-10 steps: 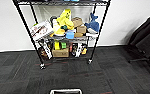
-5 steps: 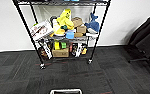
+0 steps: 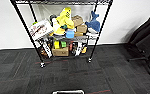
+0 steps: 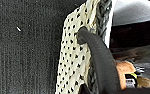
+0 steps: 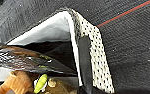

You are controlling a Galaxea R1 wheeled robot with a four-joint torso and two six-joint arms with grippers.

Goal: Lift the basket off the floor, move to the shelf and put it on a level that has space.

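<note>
The shelf [image 3: 63,37], a black wire rack on small wheels, stands straight ahead against the white wall. Its top level [image 3: 63,2] is mostly out of view, while the tiers below are crowded with toys and boxes. The basket [image 3: 68,92] shows its white-lined rim at the near edge of the head view, above the dark carpet floor [image 3: 73,75]. My left gripper [image 4: 87,37] is shut on one cream dotted basket wall [image 4: 71,57], a dark finger [image 4: 101,57] lying over it. My right gripper [image 5: 78,41] is shut on the opposite wall [image 5: 96,50], a dark finger [image 5: 84,57] pressing outside.
A black office chair [image 3: 146,42] stands at the right by the wall. A yellow plush [image 3: 63,20], a blue shark plush [image 3: 93,23] and cardboard boxes [image 3: 60,52] fill the rack's lower tiers. A brown plush toy [image 5: 16,82] lies inside the basket. Open carpet lies between me and the rack.
</note>
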